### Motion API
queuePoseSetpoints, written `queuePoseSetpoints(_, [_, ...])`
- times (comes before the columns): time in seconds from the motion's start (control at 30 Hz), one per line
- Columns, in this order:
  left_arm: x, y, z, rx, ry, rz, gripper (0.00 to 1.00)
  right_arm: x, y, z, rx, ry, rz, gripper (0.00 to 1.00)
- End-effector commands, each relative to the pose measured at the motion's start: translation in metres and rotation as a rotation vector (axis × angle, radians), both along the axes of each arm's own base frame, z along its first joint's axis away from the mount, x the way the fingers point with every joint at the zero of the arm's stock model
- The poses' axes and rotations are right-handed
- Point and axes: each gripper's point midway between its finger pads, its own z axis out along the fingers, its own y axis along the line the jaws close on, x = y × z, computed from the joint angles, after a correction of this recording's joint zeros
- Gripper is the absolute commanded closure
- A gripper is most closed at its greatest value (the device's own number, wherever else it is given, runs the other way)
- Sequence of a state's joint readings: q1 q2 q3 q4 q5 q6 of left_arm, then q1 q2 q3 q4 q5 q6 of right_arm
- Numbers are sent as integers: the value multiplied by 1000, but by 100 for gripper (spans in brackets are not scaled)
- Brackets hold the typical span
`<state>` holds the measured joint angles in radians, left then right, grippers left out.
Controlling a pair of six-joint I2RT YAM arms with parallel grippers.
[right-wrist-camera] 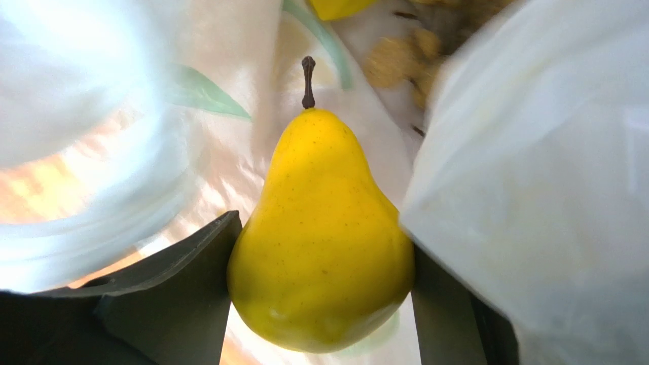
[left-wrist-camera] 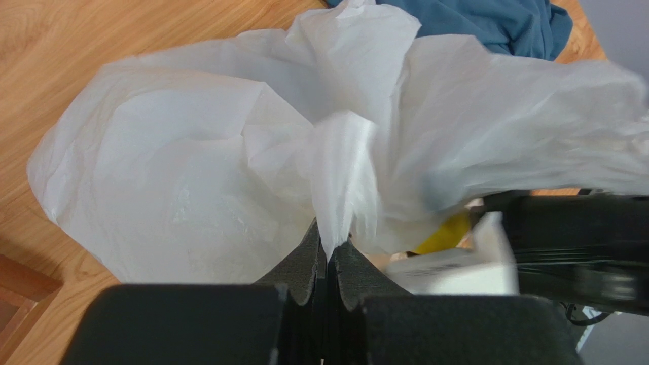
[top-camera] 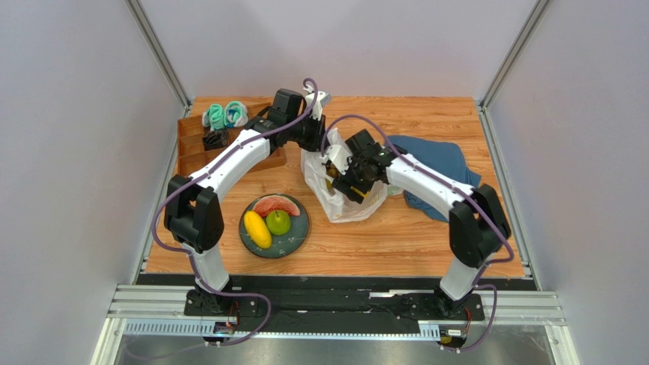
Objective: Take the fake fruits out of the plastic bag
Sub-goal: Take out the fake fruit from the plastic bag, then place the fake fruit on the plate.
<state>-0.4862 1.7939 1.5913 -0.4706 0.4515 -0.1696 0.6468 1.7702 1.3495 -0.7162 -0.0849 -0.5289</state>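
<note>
The white plastic bag [top-camera: 346,205] sits at mid-table. My left gripper [top-camera: 318,144] is shut on a bunched fold of its rim [left-wrist-camera: 346,182] and holds it up, the pads pinched tight [left-wrist-camera: 327,247]. My right gripper [top-camera: 341,186] reaches into the bag's mouth. Inside, a yellow pear [right-wrist-camera: 324,236] with a dark stem sits between its fingers [right-wrist-camera: 190,274], touching both of them. A tan grape bunch [right-wrist-camera: 400,53] lies blurred deeper in the bag. On the dark plate [top-camera: 298,237] rest a watermelon slice [top-camera: 276,204], a yellow mango [top-camera: 257,229] and a green apple [top-camera: 278,222].
A dark blue cloth [top-camera: 438,163] lies just right of the bag, under the right arm. A wooden tray [top-camera: 190,144] with teal-and-white items [top-camera: 225,115] stands at the back left. The plate is left of the bag, near the front.
</note>
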Motion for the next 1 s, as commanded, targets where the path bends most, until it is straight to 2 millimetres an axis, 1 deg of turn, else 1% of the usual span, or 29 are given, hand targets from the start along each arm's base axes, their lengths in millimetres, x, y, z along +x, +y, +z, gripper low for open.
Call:
queuePoseSetpoints(0.0, [2, -13, 30, -57, -76, -43, 100, -7, -4, 70, 163, -81, -39, 43])
queuePoseSetpoints(0.03, [4, -14, 32, -58, -81, -42, 100, -11, -7, 79, 180, -95, -47, 43])
queuePoseSetpoints(0.07, [5, -14, 32, -58, -82, -39, 100, -13, -9, 82, 191, -98, -56, 44])
queuePoseSetpoints(0.1, [8, -14, 30, -52, -80, -33, 100, -20, -10, 82, 215, -79, -60, 45])
queuePoseSetpoints(0.13, [9, -14, 31, -50, -83, -31, 100, -27, -10, 95, 250, -93, -48, 46])
queuePoseSetpoints(0.17, [10, -14, 32, -48, -90, -31, 100, -33, -9, 102, 277, -91, -30, 46])
queuePoseSetpoints(0.2, [12, -13, 31, -41, -90, -26, 100, -47, 1, 108, 336, -63, 34, 48])
queuePoseSetpoints(0.23, [13, -13, 33, -41, -97, -27, 100, -59, 3, 110, 365, -44, 76, 49])
queuePoseSetpoints(0.27, [16, -12, 38, -38, -115, -20, 97, -69, 6, 125, 418, -69, 132, 49])
queuePoseSetpoints(0.3, [18, -11, 40, -33, -123, -16, 67, -82, 15, 131, 464, -58, 201, 49])
queuePoseSetpoints(0.33, [19, -11, 45, -34, -138, -19, 51, -89, 18, 131, 476, -64, 228, 49])
queuePoseSetpoints(0.37, [21, -8, 52, -31, -156, -19, 39, -100, 31, 137, 500, -80, 289, 48])
queuePoseSetpoints(0.4, [22, -6, 56, -24, -167, -16, 27, -109, 40, 138, 515, -68, 338, 48])
queuePoseSetpoints(0.43, [22, -3, 62, -22, -181, -11, 23, -114, 49, 139, 518, -70, 385, 48])
queuePoseSetpoints(0.47, [22, 4, 72, -21, -205, 0, 20, -129, 67, 130, 507, -33, 455, 50])
queuePoseSetpoints(0.53, [22, 14, 83, -18, -228, 24, 18, -136, 86, 123, 509, -23, 505, 50])
queuePoseSetpoints(0.57, [21, 27, 95, -24, -249, 49, 18, -137, 102, 122, 536, -45, 534, 51])
queuePoseSetpoints(0.6, [19, 33, 100, -27, -258, 60, 18, -135, 111, 110, 530, -28, 538, 51])
queuePoseSetpoints(0.63, [19, 41, 105, -32, -265, 76, 18, -134, 119, 103, 529, -19, 544, 51])
queuePoseSetpoints(0.67, [15, 58, 115, -40, -278, 106, 18, -134, 131, 103, 545, -17, 549, 52])
queuePoseSetpoints(0.7, [13, 66, 119, -45, -285, 119, 18, -128, 139, 82, 518, 27, 523, 52])
queuePoseSetpoints(0.73, [13, 79, 125, -51, -294, 148, 17, -124, 144, 77, 522, 45, 493, 52])
queuePoseSetpoints(0.77, [5, 88, 131, -57, -305, 161, 18, -116, 154, 80, 550, 47, 447, 52])
queuePoseSetpoints(0.8, [2, 95, 133, -61, -308, 175, 18, -110, 160, 66, 537, 77, 418, 52])
queuePoseSetpoints(0.83, [2, 107, 128, -53, -302, 199, 18, -108, 163, 64, 541, 86, 409, 51])
queuePoseSetpoints(0.87, [-6, 113, 138, -61, -330, 203, 18, -106, 167, 60, 543, 101, 391, 51])
queuePoseSetpoints(0.9, [-9, 118, 139, -58, -339, 207, 18, -102, 172, 63, 556, 101, 385, 51])
queuePoseSetpoints(0.93, [-10, 127, 132, -44, -334, 220, 18, -99, 177, 54, 553, 115, 372, 51])
queuePoseSetpoints(0.97, [-15, 133, 138, -45, -355, 230, 18, -95, 182, 55, 570, 108, 361, 51])
